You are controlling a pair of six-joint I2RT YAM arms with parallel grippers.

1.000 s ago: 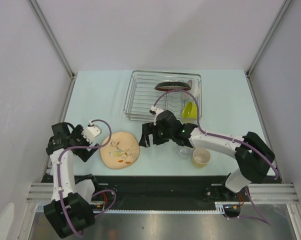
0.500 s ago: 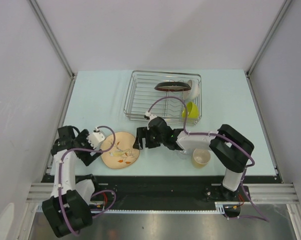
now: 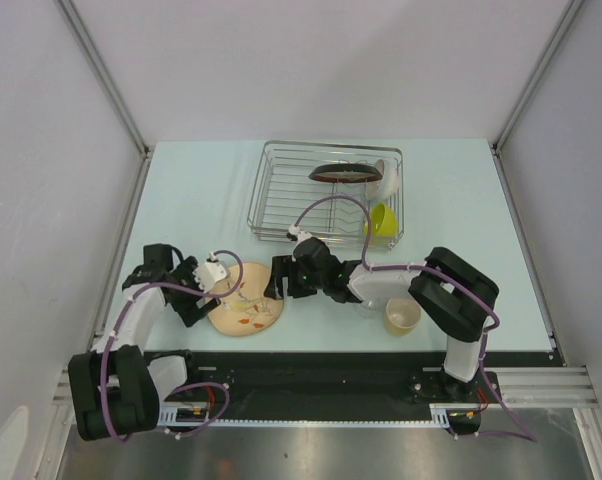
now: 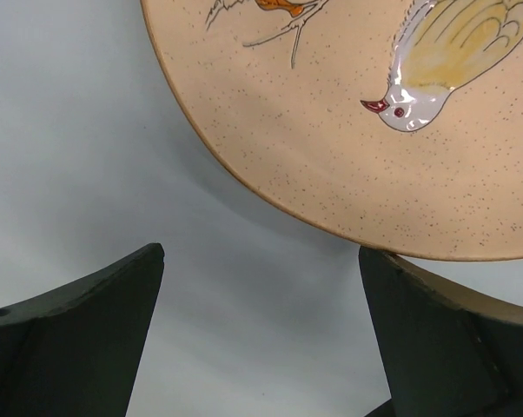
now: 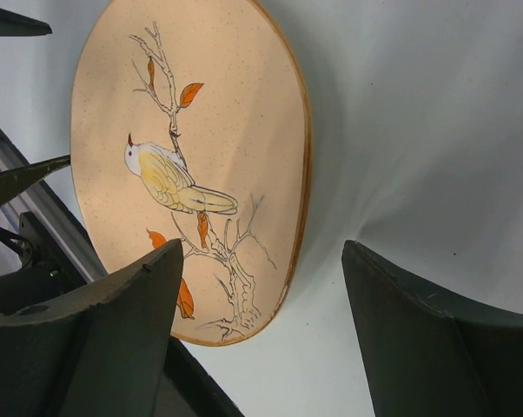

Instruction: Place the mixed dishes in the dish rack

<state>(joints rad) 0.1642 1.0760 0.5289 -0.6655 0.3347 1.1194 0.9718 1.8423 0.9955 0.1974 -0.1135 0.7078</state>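
Top external view, starting at the left: the left end effector [image 3: 213,292] sits low at the near-left rim of the bird-and-leaf plate [image 3: 249,308], fingers spread wide. The left wrist view confirms it: the plate [image 4: 374,130] fills the top of the picture and nothing sits between the parted fingers of the left end effector [image 4: 261,252].

The plate lies flat on the desk [image 3: 181,190], painted face up, near the front edge and well short of the dish rack [image 3: 326,190]. It's close to round, only a touch wider left to right, so it has no real long axis; the branch motif runs along that wider line.

On its right, the right end effector [image 3: 277,283] faces the plate's right rim, fingers apart and gripping nothing, as the right wrist view shows [image 5: 263,245].

Further right, the clear glass [image 3: 369,300] and a pale cup [image 3: 402,315] stand on the desk. The rack at the far side holds the dark-rimmed plate [image 3: 341,172], the white bowl [image 3: 386,178] and a yellow-green cup [image 3: 379,220].

My read: this is the pick-up of the second plate. A flat plate offers little to pinch, so next one rim must be raised or slid between the fingers.
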